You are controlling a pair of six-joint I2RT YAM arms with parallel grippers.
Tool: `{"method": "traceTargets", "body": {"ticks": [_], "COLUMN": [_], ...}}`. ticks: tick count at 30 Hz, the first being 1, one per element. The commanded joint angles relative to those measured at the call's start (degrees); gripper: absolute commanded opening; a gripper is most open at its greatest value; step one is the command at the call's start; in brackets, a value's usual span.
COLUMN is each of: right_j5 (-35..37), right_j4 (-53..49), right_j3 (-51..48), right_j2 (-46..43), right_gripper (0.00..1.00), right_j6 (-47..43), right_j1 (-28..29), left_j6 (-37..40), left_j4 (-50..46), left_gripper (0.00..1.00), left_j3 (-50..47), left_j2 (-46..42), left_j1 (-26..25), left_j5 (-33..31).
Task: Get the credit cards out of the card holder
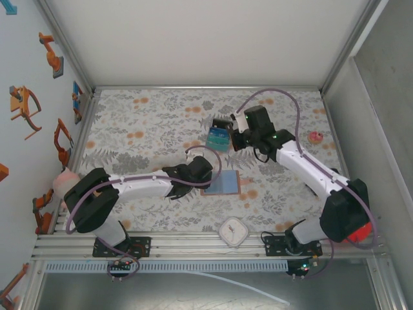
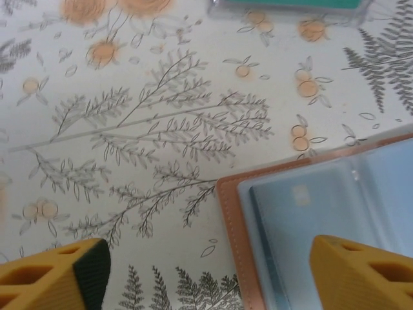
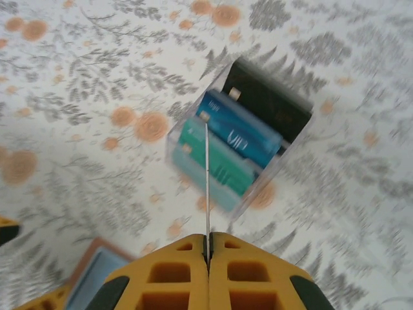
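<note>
Nearest the arm bases, well short of the card holder (image 1: 222, 183): a white square object (image 1: 231, 231) with rounded corners, at the front edge of the table (image 1: 142, 123). Next, the card holder itself, lying open and flat near mid-table, brown rim, pale blue inside, a light blue card (image 2: 303, 219) in its pocket; cut off at the right and bottom of the left wrist view. Over its left edge, the left gripper (image 1: 204, 173), fingers (image 2: 361, 278) spread wide, holding nothing, one on either side of the holder's corner. Just beyond the card holder's far edge: a clear tray (image 1: 218, 137) with credit cards (image 3: 239, 132) standing in it, teal, blue and black. Above that tray, the right gripper (image 3: 208, 242), clamped on a thin card (image 3: 206, 168) seen edge-on, colour impossible to tell. Far right of the card holder, a pink ring (image 1: 315, 137) near the side wall. Left of and beyond the card holder, bare floral cloth, open room up to the back wall.
</note>
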Motion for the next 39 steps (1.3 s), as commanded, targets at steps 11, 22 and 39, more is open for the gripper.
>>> {"method": "traceTargets", "body": {"ticks": [11, 22, 39], "right_j5": [0.9, -6.43, -9.83], "right_j4": [1.06, -0.61, -4.76], "right_j3": [18.56, 24.73, 29.67], "right_j2": [20.87, 27.99, 34.07], "right_gripper": [0.0, 0.0, 0.0], "right_j6": [-24.32, -30.1, -33.97], "right_j1": [-3.64, -6.24, -7.23], "left_j6": [-1.58, -3.0, -3.62], "left_j4": [-0.85, -2.24, -2.95], "left_gripper": [0.92, 0.9, 0.88], "left_j3": [-0.08, -0.4, -0.94], "left_j2": [2.06, 2.49, 2.79], "left_j1": [-1.14, -1.32, -1.18], "left_j5": [-0.42, -1.13, -2.05]}}
